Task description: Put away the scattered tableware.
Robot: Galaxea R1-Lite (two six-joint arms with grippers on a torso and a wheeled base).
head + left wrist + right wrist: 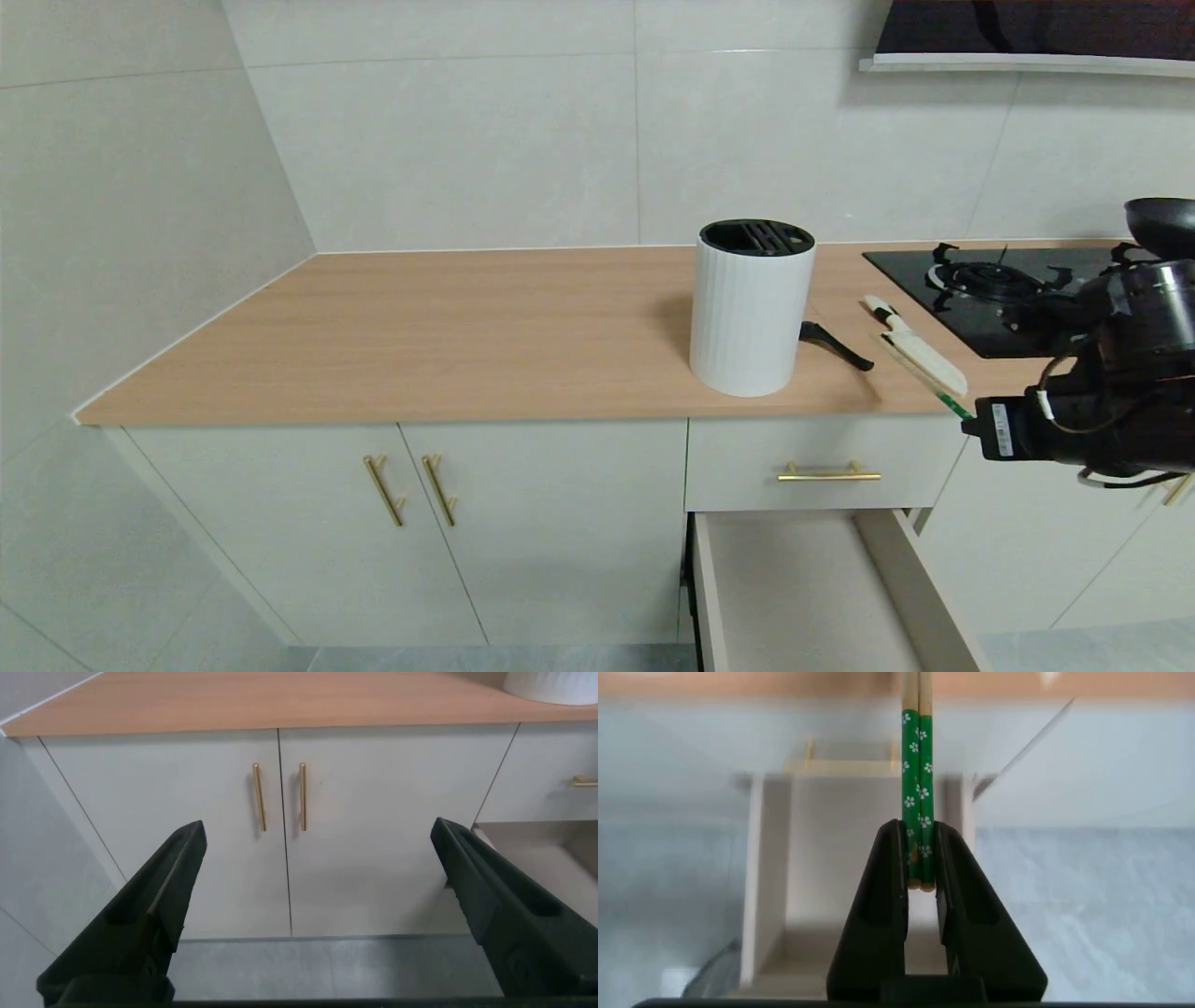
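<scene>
My right pincer [921, 854] is squeezed tight on a pair of wooden chopsticks with green flowery ends [917, 756], and it pinches them at the green part. The chopsticks poke out from it over the light brown wooden counter [467, 336]. Their far ends are just beside a white knife [920, 353] that lies flat on the counter. Near the knife lies a thing with a black curved handle [834, 344]. It is partly hidden behind a tall white round holder with a black slotted top [752, 322]. A black stove top [990, 285] sits at the counter's right end. Under the counter a pale drawer [794, 597] is pulled out. My left pincer [318, 915] has its fingers spread wide apart with nothing in them, low down in front of two white cupboard doors with gold handles [374, 840].
</scene>
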